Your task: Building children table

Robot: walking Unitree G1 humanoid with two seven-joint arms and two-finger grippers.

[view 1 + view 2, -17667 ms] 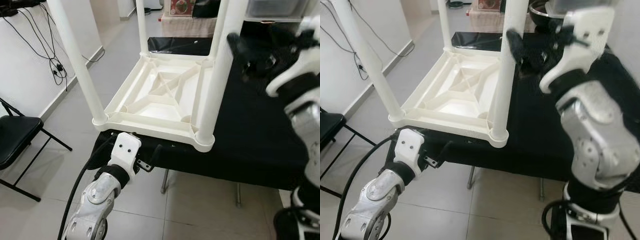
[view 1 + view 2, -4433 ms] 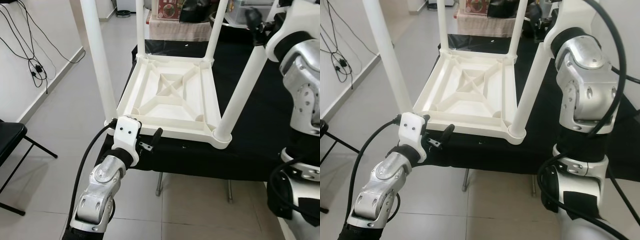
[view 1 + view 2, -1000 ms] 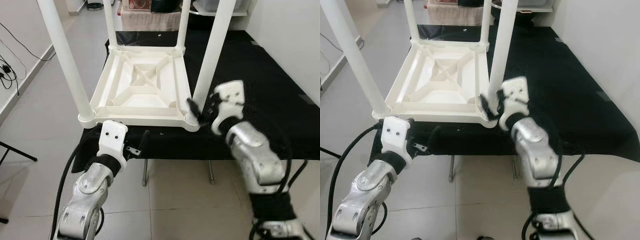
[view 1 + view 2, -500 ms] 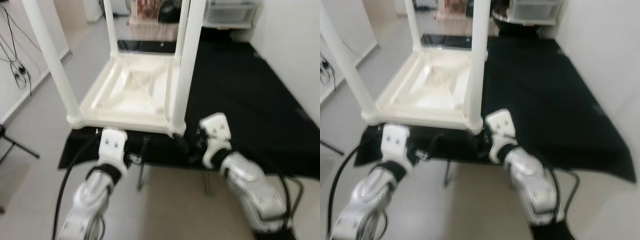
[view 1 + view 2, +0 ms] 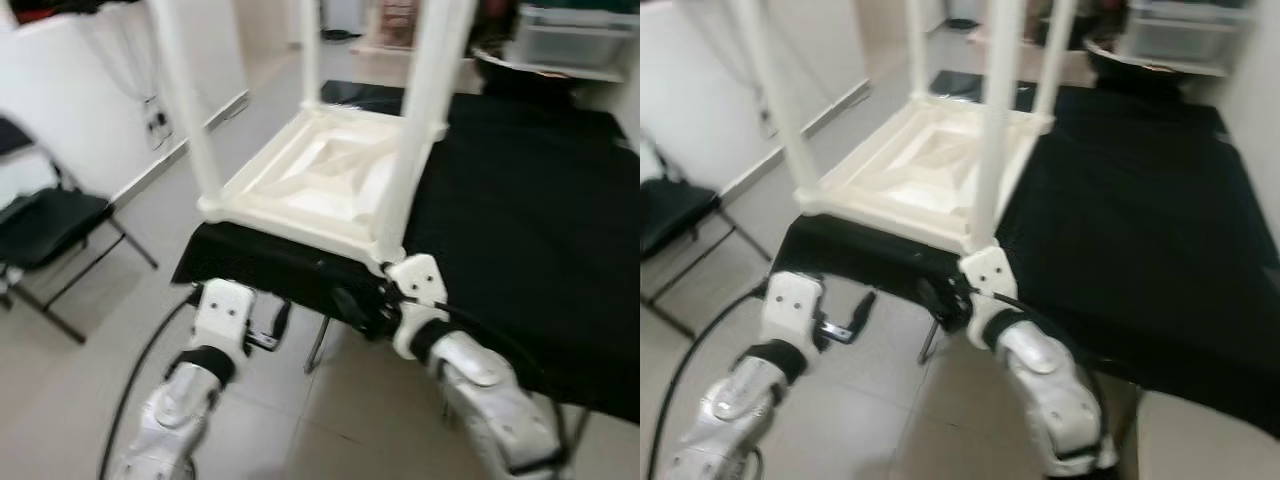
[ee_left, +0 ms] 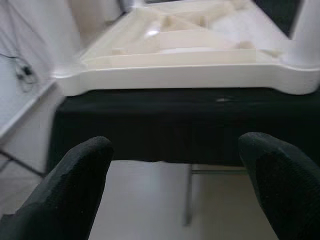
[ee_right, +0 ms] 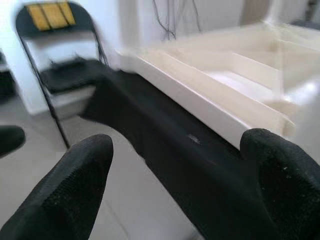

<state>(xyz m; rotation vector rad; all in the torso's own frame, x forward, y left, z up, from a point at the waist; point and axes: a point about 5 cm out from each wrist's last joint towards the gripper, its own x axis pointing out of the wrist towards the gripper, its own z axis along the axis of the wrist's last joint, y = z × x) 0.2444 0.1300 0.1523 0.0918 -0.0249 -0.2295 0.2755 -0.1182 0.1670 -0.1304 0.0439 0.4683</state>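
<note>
A white plastic children's table (image 5: 320, 185) lies upside down on a black-covered table (image 5: 520, 220), with its legs (image 5: 420, 120) pointing up. Both arms are low, in front of the black table's front edge. My left gripper (image 5: 281, 318) hangs open just below that edge, left of centre. My right gripper (image 5: 350, 304) is open too, beside the near right corner of the white table. In the left wrist view the spread fingers (image 6: 75, 185) face the white rim (image 6: 190, 77). The right wrist view has wide fingers (image 7: 280, 180) and the rim (image 7: 225, 95). Neither gripper holds anything.
A black folding chair (image 5: 40, 225) stands on the tiled floor at the left, also in the right wrist view as the chair (image 7: 65, 75). A white wall with hanging cables (image 5: 155, 115) runs along the left. Storage bins (image 5: 565, 40) sit beyond the black table.
The camera has swung, bringing the chair into view, and the picture is blurred. My right gripper has dropped from beside the near right leg's upper part to near its base.
</note>
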